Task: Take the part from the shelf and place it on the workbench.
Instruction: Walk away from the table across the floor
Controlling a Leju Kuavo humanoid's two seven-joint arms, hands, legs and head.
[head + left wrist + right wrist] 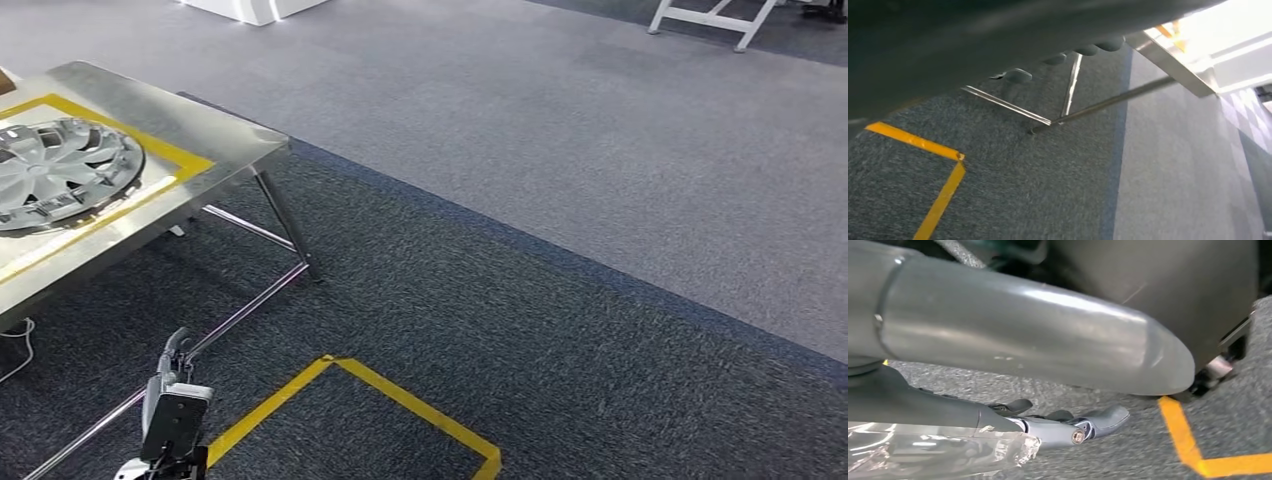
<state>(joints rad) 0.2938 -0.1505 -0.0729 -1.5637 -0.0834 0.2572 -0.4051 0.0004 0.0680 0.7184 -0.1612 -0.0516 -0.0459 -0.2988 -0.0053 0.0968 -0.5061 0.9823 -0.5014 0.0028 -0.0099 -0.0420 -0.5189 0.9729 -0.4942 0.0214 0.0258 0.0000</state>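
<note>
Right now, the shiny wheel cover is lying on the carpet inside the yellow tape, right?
Not quite. The wheel cover is inside yellow tape, but it lies on the metal workbench, not the carpet. The head view shows this.

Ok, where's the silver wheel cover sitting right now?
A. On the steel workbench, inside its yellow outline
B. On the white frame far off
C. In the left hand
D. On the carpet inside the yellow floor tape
A: the wheel cover lies flat on the steel workbench, inside its yellow tape outline.
</note>
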